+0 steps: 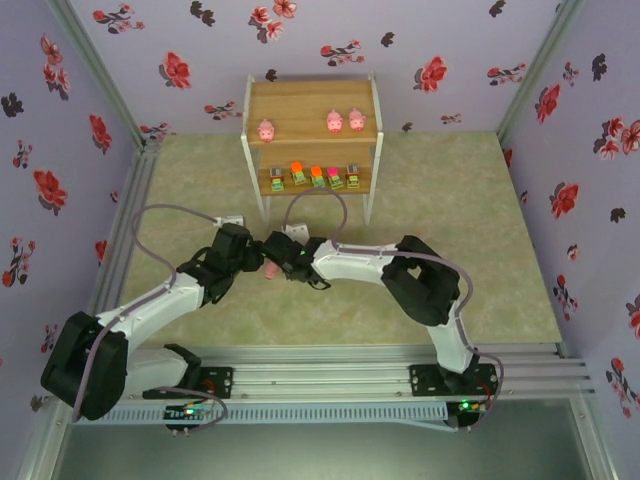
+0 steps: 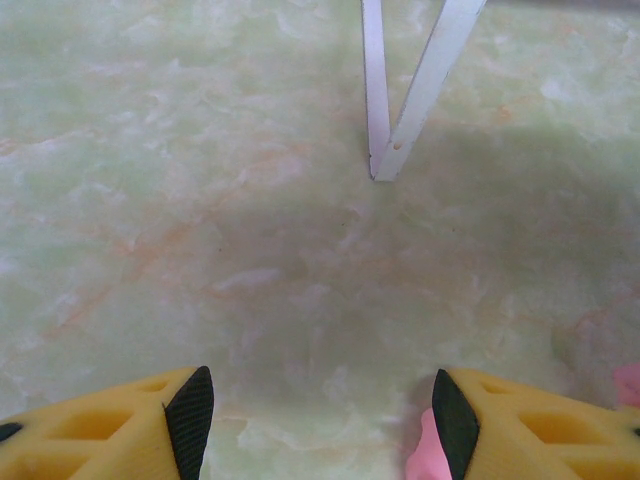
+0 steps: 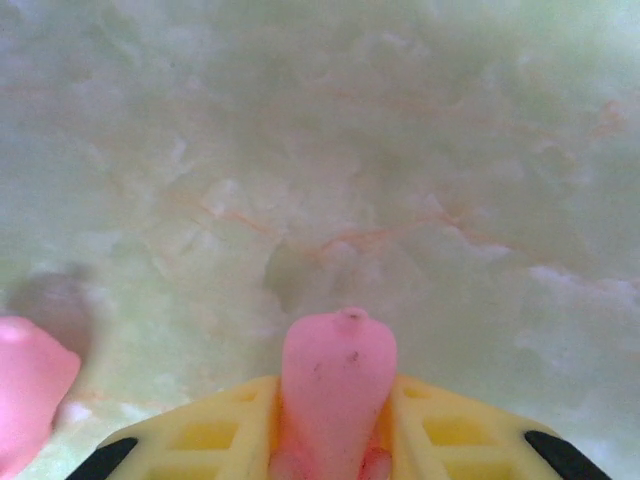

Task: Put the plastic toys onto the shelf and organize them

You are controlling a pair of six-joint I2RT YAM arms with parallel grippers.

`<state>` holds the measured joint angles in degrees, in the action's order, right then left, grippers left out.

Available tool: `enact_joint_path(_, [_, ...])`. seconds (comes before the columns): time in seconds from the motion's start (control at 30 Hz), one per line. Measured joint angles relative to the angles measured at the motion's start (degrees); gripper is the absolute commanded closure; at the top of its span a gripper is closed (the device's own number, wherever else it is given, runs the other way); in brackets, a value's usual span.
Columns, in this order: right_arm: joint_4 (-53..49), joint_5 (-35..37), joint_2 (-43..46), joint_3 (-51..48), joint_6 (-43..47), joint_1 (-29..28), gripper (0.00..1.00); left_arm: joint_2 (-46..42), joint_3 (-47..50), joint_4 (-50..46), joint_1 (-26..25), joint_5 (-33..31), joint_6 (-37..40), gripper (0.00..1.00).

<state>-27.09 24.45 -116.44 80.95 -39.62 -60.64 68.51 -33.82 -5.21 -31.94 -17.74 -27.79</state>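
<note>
Right gripper [image 3: 338, 445] pinching a pink pig [image 3: 338, 365] over the mat [image 3: 420, 150], left gripper [image 2: 320, 410] fingers spread next to another pig [image 2: 422, 455], shelf [image 1: 300, 100] holds three pigs [image 1: 333, 121] on top and five blocks [image 1: 317, 176] on the lower board.

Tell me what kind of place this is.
Probably a purpose-built robot test cell, not a home: floral-print panels enclose it, two arms are bolted to an aluminium rail, and a small shelf of toys stands on a marbled mat.
</note>
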Motion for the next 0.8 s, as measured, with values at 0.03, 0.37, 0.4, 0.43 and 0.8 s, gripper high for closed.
enact_joint_path(0.03, [-0.28,0.26,0.72,0.00,-0.02,-0.07,1.00,0.00,0.00,0.00,0.00,0.00,0.00,0.36])
enact_joint_path(0.37, [-3.06,2.84,7.72,0.00,-0.50,-0.92,1.00,0.00,0.00,0.02,0.00,0.04,0.00,0.36])
enact_joint_path(0.4, [-3.39,3.08,8.41,0.00,-0.48,-1.01,1.00,0.00,0.00,0.02,0.00,0.22,0.00,0.36])
enact_joint_path(0.43, [-3.76,3.45,9.07,0.00,-0.48,-1.09,1.00,0.00,0.00,0.02,0.00,0.37,0.00,0.36])
enact_joint_path(0.8, [-9.84,6.51,13.88,4.76,1.05,-1.20,1.00,0.00,0.00,0.11,0.09,2.23,0.02,0.36])
